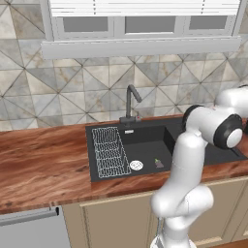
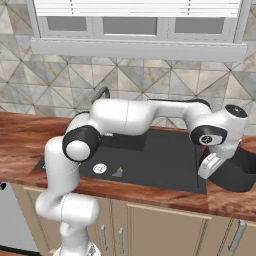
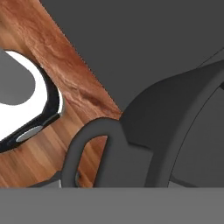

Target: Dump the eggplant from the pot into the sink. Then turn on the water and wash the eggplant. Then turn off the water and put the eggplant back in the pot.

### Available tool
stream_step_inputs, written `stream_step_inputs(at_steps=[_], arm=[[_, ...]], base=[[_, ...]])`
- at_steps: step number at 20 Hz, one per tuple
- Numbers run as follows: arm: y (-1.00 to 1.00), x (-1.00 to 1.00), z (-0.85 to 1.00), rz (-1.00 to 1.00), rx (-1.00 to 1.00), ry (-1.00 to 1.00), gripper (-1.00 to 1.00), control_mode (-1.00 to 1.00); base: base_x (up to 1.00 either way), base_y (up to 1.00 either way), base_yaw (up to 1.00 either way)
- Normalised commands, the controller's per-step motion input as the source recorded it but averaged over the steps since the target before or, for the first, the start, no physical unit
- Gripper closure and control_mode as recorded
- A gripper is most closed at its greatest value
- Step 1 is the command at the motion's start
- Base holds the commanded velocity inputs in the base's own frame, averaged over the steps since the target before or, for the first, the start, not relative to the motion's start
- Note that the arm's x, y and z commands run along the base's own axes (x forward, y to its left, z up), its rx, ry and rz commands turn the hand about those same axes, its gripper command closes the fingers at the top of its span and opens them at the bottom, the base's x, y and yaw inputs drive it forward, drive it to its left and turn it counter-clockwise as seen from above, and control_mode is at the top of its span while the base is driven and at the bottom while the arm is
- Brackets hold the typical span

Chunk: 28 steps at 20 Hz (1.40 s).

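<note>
Looking at the left base view, you see a wooden countertop (image 1: 43,164) crossing the middle of the frame, with the matte black sink (image 1: 145,138) set in it at the centre. A white wire rack (image 1: 109,151) lies in the left part of the sink, the white drain (image 1: 136,165) sits just right of it, and the eggplant (image 1: 158,163) rests on the basin floor near the drain. The dark faucet (image 1: 131,104) stands behind the basin, in front of a wall of grey patterned tiles (image 1: 29,72). A window (image 1: 140,19) fills the top, and beige cabinets (image 1: 116,218) are at the bottom.

In the right base view, you find the eggplant (image 2: 118,172) in the lower centre, just right of the drain (image 2: 99,168). The pot (image 2: 235,170) stands upright at the right edge, on the counter beside the sink (image 2: 160,160). The gripper (image 2: 209,169) is at its left rim; how wide its fingers stand you cannot tell here.

In the hand view, the pot (image 3: 175,113) fills the right side, its loop handle (image 3: 87,148) at the lower centre over the wood (image 3: 52,57), with the dark sink surface (image 3: 140,39) at the top.
</note>
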Motion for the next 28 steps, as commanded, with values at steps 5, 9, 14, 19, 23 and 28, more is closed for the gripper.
stream_step_inputs(at_steps=[5, 9, 14, 19, 23, 28], arm=[[-0.19, 0.04, -0.45, -0.14, 0.00, -0.02, 1.00, -1.00], [-0.20, 0.18, -0.38, -0.11, 0.00, -0.05, 1.00, -1.00], [-0.06, 0.29, -0.38, -0.07, -0.03, -0.05, 1.00, -1.00], [0.00, 0.30, -0.40, -0.03, -0.05, -0.04, 1.00, -1.00], [0.00, 0.23, -0.39, -0.01, -0.10, -0.01, 1.00, -1.00], [0.00, 0.25, -0.36, -0.02, -0.12, 0.00, 1.00, -1.00]], base=[[0.00, 0.00, 0.00], [0.00, 0.00, 0.00], [0.00, 0.00, 0.00], [0.00, 0.00, 0.00], [0.00, 0.00, 0.00], [0.00, 0.00, 0.00]])
